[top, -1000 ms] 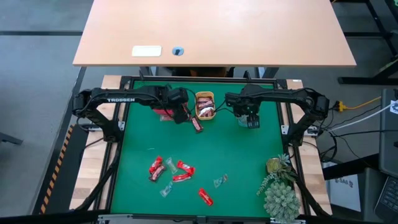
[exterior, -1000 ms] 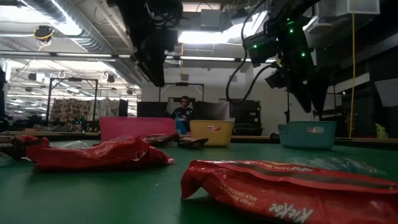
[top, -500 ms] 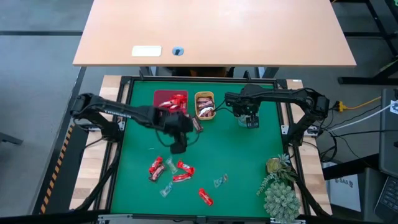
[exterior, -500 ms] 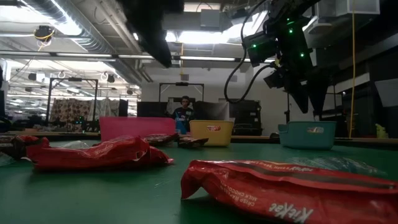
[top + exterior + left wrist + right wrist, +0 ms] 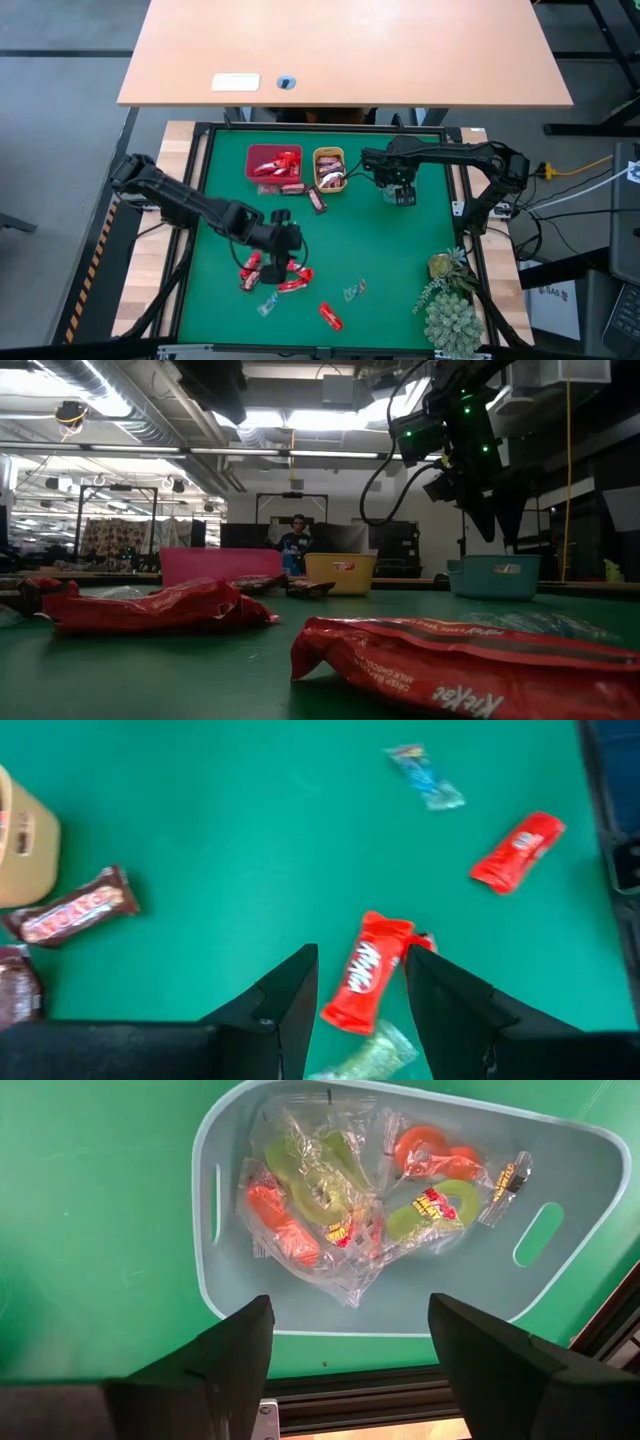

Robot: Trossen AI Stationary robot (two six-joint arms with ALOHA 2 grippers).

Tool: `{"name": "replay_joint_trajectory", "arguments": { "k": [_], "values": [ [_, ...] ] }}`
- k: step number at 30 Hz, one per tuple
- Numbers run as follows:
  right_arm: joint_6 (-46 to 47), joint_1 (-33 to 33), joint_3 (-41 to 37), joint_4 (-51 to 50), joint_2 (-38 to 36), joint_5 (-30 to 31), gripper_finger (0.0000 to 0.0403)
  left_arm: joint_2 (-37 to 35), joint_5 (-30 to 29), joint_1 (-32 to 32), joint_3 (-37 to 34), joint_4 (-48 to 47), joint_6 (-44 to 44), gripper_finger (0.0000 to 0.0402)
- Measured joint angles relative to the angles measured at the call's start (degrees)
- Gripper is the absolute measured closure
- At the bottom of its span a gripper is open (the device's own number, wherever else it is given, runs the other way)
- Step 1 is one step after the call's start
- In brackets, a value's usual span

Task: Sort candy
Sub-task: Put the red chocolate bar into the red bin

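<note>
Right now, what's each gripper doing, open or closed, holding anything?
Left gripper: open, empty, above a red candy.
Right gripper: open, empty, over the teal tray.

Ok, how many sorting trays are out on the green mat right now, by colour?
Red plastic tray: 1
Orange-yellow plastic tray: 1
Teal plastic tray: 1
Total: 3
</note>
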Motion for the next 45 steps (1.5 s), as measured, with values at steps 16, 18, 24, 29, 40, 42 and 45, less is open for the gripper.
{"name": "replay_joint_trajectory", "arguments": {
  "k": [16, 18, 24, 29, 40, 42, 45],
  "values": [
    [1.9, 0.0, 0.0, 0.6, 0.0, 0.0, 0.0136, 1.9, -2.2, -6.9, -1.8, 2.2, -3.0, 0.0254],
    [2.0, 0.0, 0.0, 1.5, 0.0, 0.0, 0.0136, 3.4, -2.5, -7.3, -2.4, 3.8, -2.7, 0.0254],
    [2.1, 0.0, 0.0, 3.4, 0.0, -0.1, 0.0136, 8.9, -3.4, -7.2, -2.6, 4.4, 0.8, 0.0254],
    [2.2, 0.0, 0.0, 4.0, 0.0, -0.1, 0.0136, 13.9, -3.3, -6.5, -2.6, 4.9, 2.4, 0.0254],
    [2.2, 0.0, 0.0, 4.0, 0.0, -0.1, 0.0136, 21.3, -2.9, -3.6, -2.6, 6.1, 6.5, 0.0254],
    [2.2, 0.0, 0.0, 4.0, 0.0, -0.1, 0.0136, 22.2, -2.9, -3.3, -2.6, 6.6, 6.5, 0.0254],
    [2.2, 0.0, 0.0, 4.0, 0.0, -0.1, 0.0136, 22.9, -3.0, -2.9, -2.5, 7.0, 6.5, 0.0254]
  ]
}}
